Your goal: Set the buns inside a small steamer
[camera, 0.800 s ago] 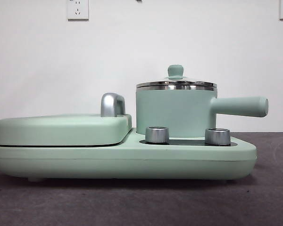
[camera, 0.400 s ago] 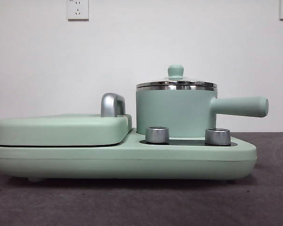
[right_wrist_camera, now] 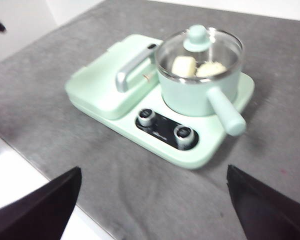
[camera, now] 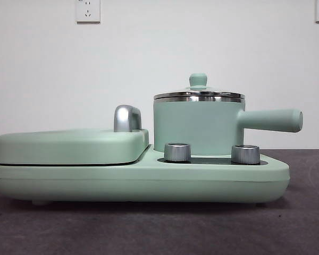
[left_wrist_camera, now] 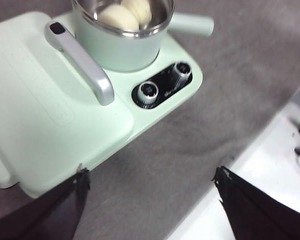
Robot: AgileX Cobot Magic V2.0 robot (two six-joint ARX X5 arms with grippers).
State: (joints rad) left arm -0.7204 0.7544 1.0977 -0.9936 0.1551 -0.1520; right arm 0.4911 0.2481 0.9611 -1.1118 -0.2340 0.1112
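Note:
The small steamer [camera: 196, 125], a mint-green pot with a straight side handle, stands on the right of the green cooker base [camera: 149, 183]. Its glass lid with the green knob [camera: 198, 79] is on. Both cream-white buns lie inside it, seen through the lid in the right wrist view: one [right_wrist_camera: 184, 65] beside the other [right_wrist_camera: 210, 69]. They also show in the left wrist view [left_wrist_camera: 118, 16]. My left gripper [left_wrist_camera: 150, 185] and my right gripper [right_wrist_camera: 155, 195] are both open and empty, held back high above the table, well away from the steamer.
The flat mint-green griddle [camera: 69, 146] with its chrome handle [camera: 126, 118] fills the left half of the base. Two steel knobs [camera: 177, 152] sit in front of the steamer. The grey table mat [right_wrist_camera: 140, 175] ends at a white edge [right_wrist_camera: 20, 185].

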